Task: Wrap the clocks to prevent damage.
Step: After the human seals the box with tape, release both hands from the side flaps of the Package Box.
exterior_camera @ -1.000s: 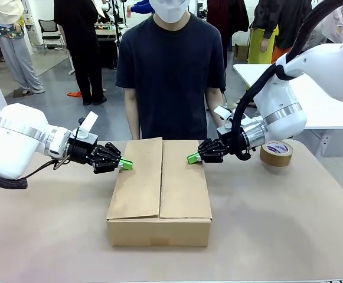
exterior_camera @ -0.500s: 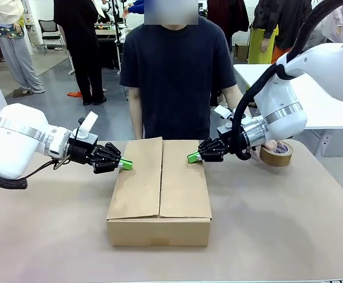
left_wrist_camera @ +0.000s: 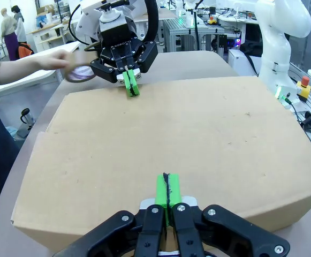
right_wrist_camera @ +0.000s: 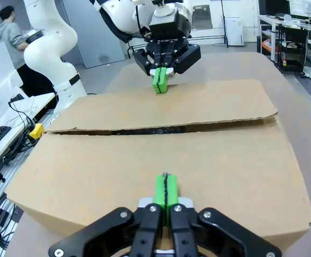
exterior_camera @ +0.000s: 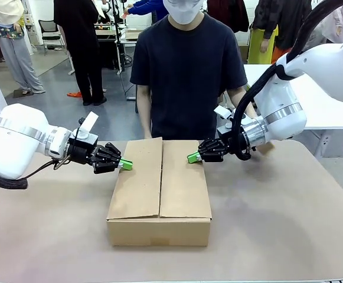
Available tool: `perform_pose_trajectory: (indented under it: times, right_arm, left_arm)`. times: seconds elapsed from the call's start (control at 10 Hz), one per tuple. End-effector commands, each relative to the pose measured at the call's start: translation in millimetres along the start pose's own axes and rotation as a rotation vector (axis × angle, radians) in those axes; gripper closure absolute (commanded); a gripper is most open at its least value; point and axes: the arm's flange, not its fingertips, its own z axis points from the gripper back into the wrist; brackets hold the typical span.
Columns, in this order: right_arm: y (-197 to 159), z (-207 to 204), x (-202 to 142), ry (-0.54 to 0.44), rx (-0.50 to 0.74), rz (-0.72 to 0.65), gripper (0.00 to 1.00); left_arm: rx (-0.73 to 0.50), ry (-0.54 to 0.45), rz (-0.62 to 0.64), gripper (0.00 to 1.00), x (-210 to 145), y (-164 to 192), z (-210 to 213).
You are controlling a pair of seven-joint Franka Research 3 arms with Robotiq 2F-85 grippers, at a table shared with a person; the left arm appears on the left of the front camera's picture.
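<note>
A closed cardboard box [exterior_camera: 159, 188] lies in the middle of the table, its two top flaps meeting along a centre seam. My left gripper [exterior_camera: 126, 165] is shut, its green tips resting on the left flap's edge. From the other side, my right gripper [exterior_camera: 191, 158] is shut with its tips on the right flap. In the left wrist view my left gripper [left_wrist_camera: 168, 187] presses on the box top [left_wrist_camera: 171, 134]. The right wrist view has my right gripper [right_wrist_camera: 166, 187] on the flap [right_wrist_camera: 160, 150], with the seam beyond it. The clocks are out of view.
A person stands at the far side of the table. Their hand [left_wrist_camera: 56, 60] holds a brown tape roll [left_wrist_camera: 79, 73] in the air just behind my right gripper [left_wrist_camera: 131, 85]. A white side table stands at the right, and other people are farther back.
The person reached to the tape roll on the table at the right and lifted it; it no longer lies there. Both grippers have stayed still on the flaps.
</note>
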Motion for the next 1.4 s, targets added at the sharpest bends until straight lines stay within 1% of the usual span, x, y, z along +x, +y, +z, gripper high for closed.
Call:
perform_pose_trajectory:
  times: [0.0,1.3]
  right_arm:
    - [-0.8,-2.9,-4.2,-0.012,-0.007,-0.021,0.99]
    - [-0.8,-2.9,-4.2,-0.012,-0.007,-0.021,0.99]
  left_arm:
    - [0.008,0.017,-0.003,1.00,-0.4,-0.5,-2.5]
    - [0.008,0.017,-0.003,1.00,-0.4,-0.5,-2.5]
